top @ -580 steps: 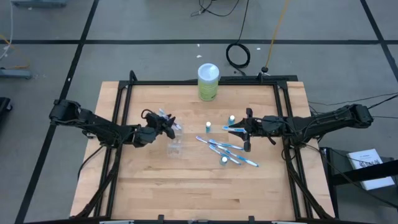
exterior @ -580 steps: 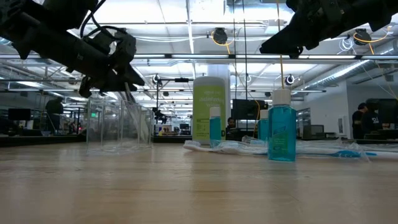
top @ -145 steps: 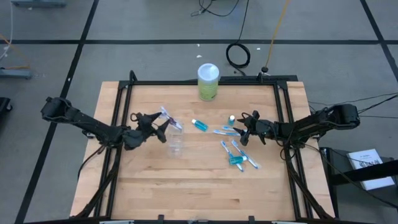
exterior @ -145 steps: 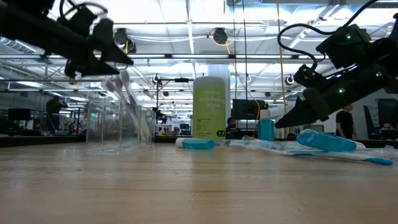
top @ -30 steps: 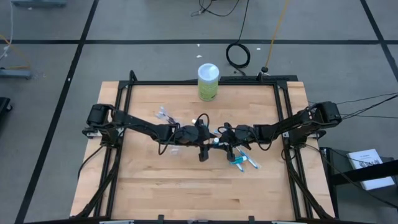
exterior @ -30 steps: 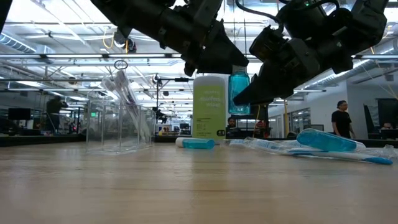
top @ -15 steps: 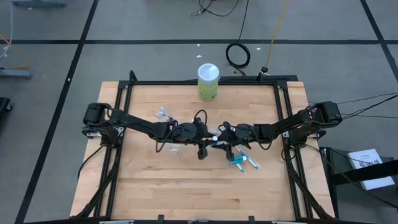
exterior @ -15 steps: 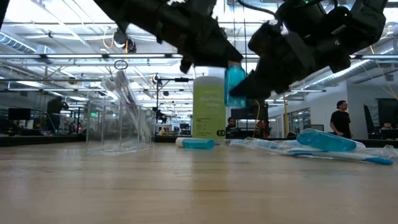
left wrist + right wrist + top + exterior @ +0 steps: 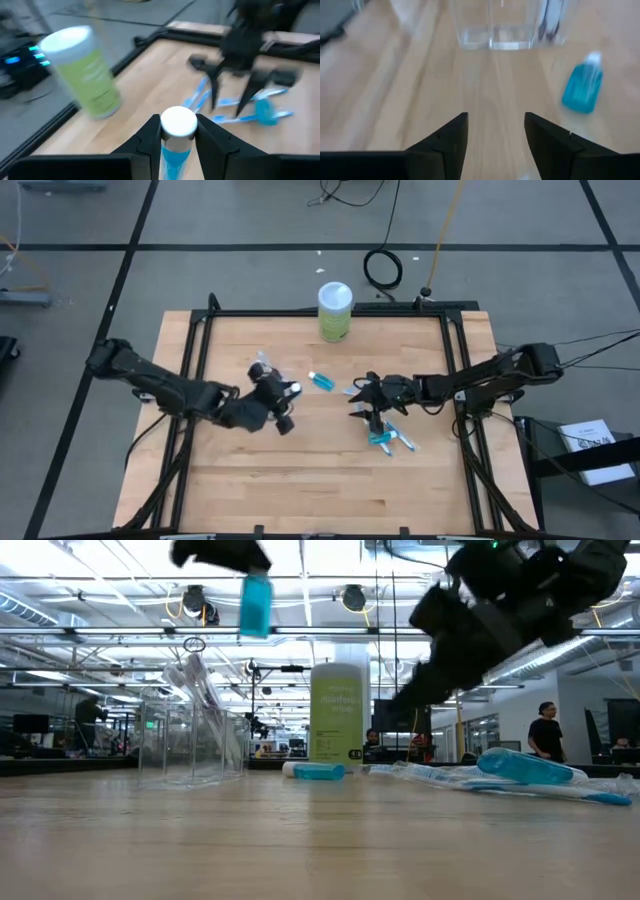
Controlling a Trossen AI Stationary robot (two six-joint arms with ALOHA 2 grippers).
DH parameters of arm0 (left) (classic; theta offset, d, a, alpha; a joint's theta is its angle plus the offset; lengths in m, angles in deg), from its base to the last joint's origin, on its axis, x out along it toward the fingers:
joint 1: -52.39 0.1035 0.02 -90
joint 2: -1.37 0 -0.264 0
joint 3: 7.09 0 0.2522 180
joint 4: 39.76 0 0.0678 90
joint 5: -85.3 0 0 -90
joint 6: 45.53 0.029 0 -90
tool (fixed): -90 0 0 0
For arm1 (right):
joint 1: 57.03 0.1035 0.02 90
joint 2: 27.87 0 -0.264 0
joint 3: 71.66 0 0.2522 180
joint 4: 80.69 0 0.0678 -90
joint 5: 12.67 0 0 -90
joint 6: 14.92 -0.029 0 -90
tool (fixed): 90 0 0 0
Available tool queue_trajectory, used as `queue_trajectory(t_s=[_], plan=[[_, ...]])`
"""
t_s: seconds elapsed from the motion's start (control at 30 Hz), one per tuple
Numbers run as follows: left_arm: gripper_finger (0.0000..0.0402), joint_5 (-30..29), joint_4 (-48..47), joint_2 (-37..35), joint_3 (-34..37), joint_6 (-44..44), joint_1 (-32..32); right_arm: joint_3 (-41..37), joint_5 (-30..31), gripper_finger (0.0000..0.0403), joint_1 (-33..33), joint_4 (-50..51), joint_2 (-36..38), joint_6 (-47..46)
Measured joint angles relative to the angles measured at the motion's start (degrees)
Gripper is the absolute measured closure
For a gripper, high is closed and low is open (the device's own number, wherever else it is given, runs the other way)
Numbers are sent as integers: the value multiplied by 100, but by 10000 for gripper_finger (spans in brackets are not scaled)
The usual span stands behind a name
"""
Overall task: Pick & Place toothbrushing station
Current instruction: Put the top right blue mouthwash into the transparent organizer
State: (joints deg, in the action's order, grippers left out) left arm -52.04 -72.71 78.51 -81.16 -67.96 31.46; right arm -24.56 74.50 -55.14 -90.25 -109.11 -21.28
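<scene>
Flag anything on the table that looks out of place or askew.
One teal tube lies tipped on its side between the clear cup and the green canister, and a second lies among the scattered toothbrushes. The left gripper holds a third tube aloft; nothing looks spilled.

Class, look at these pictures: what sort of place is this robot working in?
Probably a large robotics lab or workshop: bare ceiling pipes and lamps, taped lines on a grey floor, and a framed wooden table with a person standing behind.
</scene>
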Motion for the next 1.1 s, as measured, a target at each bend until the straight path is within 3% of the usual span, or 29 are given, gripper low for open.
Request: queue_trajectory(t_s=[0.17,0.47,0.87,1.1], plan=[[308,-763,-536,-124,484,-1207,-339,-11,-1,220,-2,319,276,-1],[308,-1308,-427,-114,1669,-2826,-369,-8,-1,224,7,374,401,-40],[308,-1415,1940,-112,3200,-3026,-369,-7,0,227,9,391,398,-45],[308,-823,2089,-112,3344,-3028,-151,-6,2,230,9,393,398,-45]])
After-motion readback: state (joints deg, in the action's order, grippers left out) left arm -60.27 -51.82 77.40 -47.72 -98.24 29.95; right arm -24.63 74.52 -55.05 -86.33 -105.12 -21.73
